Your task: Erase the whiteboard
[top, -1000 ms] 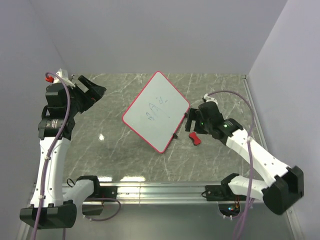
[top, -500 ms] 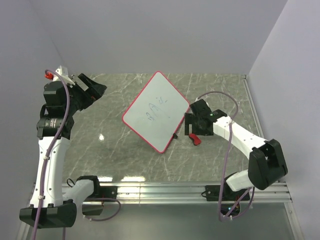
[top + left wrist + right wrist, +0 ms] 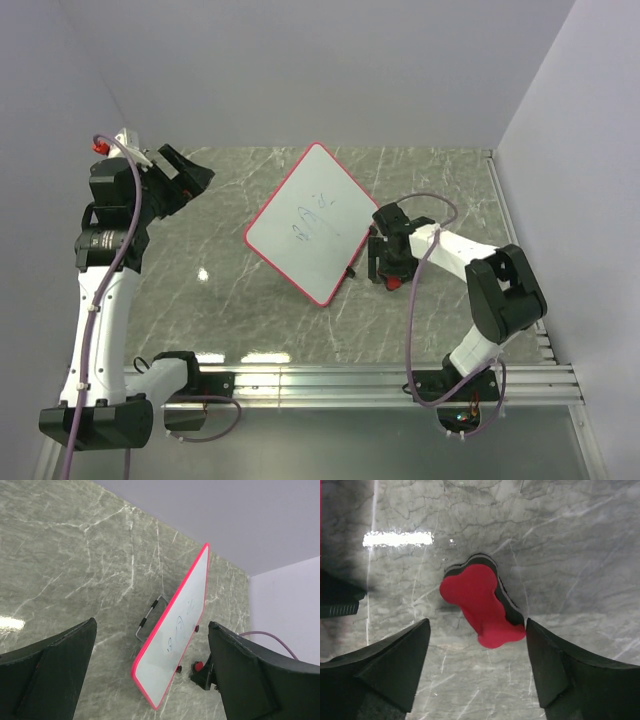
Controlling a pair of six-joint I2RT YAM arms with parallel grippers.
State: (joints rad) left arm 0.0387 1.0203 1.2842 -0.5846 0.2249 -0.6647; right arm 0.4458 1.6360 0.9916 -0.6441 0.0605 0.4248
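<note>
Since a second ago the right arm has folded inward, setting the right claw point(image 3: 476, 625) over the red eraser point(image 3: 480, 602), jaws apart and not touching it. The whiteboard point(image 3: 312, 222) stands propped mid-counter point(image 3: 230, 310), with the eraser at its 4 o'clock. The left claw point(image 3: 152, 624) hangs wide at 10 o'clock. The right claw should close squarely across the eraser's narrow waist before lifting.

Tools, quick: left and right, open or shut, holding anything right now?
Left tool: open, holding nothing.
Right tool: open, one finger on either side of the red eraser, not gripping it.
</note>
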